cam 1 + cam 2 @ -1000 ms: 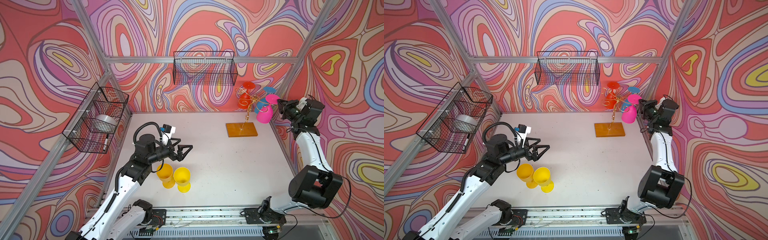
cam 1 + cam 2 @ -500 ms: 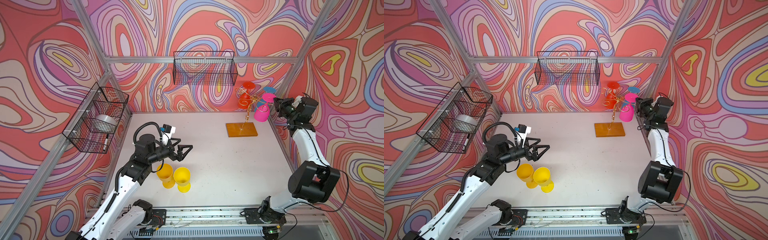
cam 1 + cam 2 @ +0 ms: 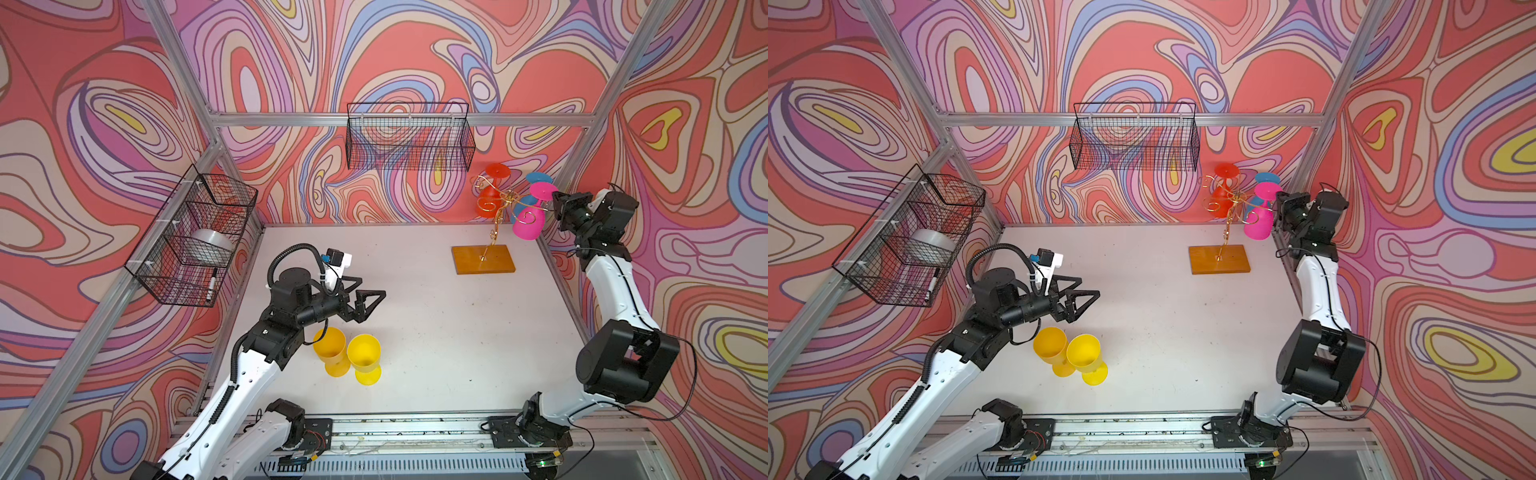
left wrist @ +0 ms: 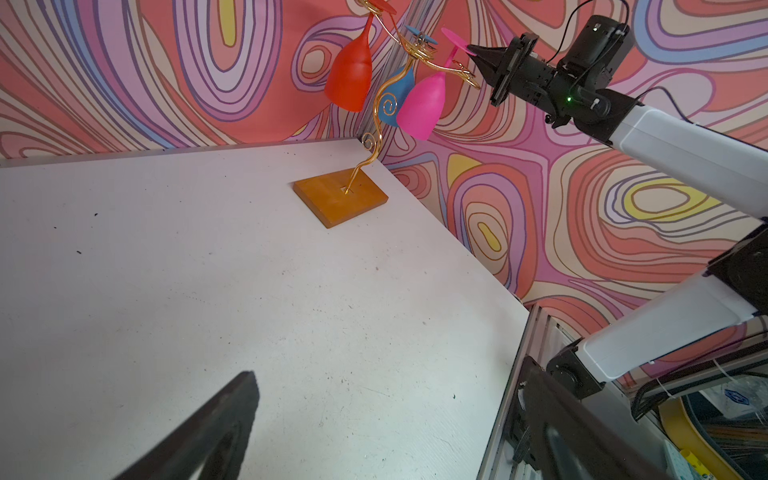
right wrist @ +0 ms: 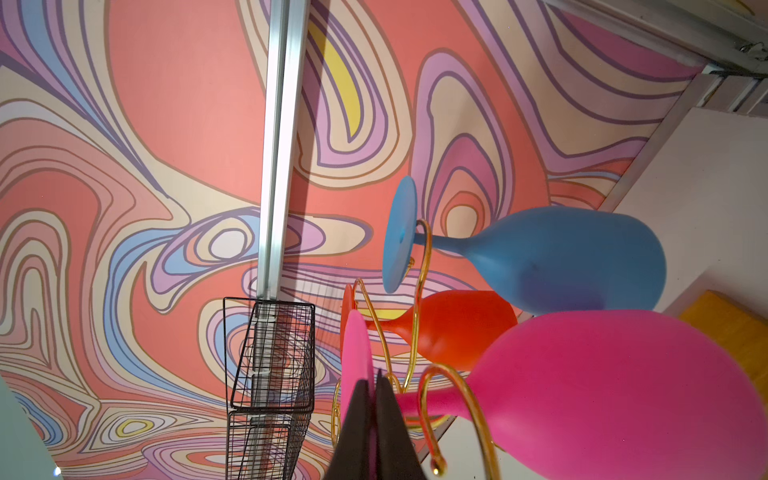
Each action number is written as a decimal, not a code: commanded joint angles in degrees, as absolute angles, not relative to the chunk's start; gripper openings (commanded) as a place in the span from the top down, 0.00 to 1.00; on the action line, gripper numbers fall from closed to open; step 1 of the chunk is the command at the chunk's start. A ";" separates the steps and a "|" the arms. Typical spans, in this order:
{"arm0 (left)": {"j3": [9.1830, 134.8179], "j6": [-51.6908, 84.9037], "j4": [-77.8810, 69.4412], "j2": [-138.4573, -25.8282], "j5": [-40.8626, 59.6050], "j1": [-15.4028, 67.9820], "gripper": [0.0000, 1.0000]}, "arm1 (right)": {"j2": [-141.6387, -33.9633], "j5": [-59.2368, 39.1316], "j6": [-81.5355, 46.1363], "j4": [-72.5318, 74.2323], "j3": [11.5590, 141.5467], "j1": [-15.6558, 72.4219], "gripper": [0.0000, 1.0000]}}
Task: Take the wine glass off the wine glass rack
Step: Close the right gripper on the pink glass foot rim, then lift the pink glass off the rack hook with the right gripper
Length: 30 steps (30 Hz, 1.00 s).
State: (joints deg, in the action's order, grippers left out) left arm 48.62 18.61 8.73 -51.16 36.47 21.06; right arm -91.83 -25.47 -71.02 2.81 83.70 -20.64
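**A:** Where does the rack stand?

**B:** The wine glass rack [image 3: 483, 259] stands in the far right corner of the counter [image 3: 436, 332]. Its amber base is near the right edge and the back wall.

**A:** And the glass?

**B:** The pink wine glass [image 3: 527, 224] hangs bowl-down on the rack's arm, on the side toward the right edge. The right hand [image 5: 373, 386] is pressed together, with its tips at the rim of the glass's foot. Whether they nip the foot, I cannot tell.

**A:** What crowds it?

**B:** A gold curl loops round the pink stem, just beside the tips. The blue glass [image 5: 561, 257] hangs just behind, and the red glass [image 3: 484, 203] hangs beyond the rack's stem.

**A:** Any open room?

**B:** The middle of the counter lies open. Two yellow glasses [image 3: 365, 357] stand side by side at the front left, near the left hand [image 3: 372, 289], which is spread wide in the air. A back basket [image 3: 409, 141] and a side basket [image 3: 195, 232] hang on the walls.
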 commanded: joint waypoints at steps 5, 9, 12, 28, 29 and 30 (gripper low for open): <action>48.70 17.59 7.91 -51.13 37.35 21.04 0.00 | -91.44 -21.54 -72.43 5.58 83.30 -21.09 1.00; 48.69 17.58 7.86 -51.11 37.44 21.01 0.00 | -90.72 -20.45 -72.60 5.84 82.58 -21.43 1.00; 48.72 17.66 7.83 -51.15 37.43 21.08 0.00 | -90.31 -19.31 -72.64 5.78 82.20 -21.70 1.00; 48.69 17.58 7.87 -51.33 37.46 21.04 0.00 | -89.38 -15.62 -72.83 5.55 80.55 -22.97 1.00; 48.69 17.58 7.84 -51.28 37.51 21.05 0.00 | -88.91 -15.31 -72.62 5.29 79.96 -23.18 1.00; 48.67 17.58 7.84 -51.31 37.45 21.05 0.00 | -88.44 -15.08 -72.36 5.19 79.50 -23.44 1.00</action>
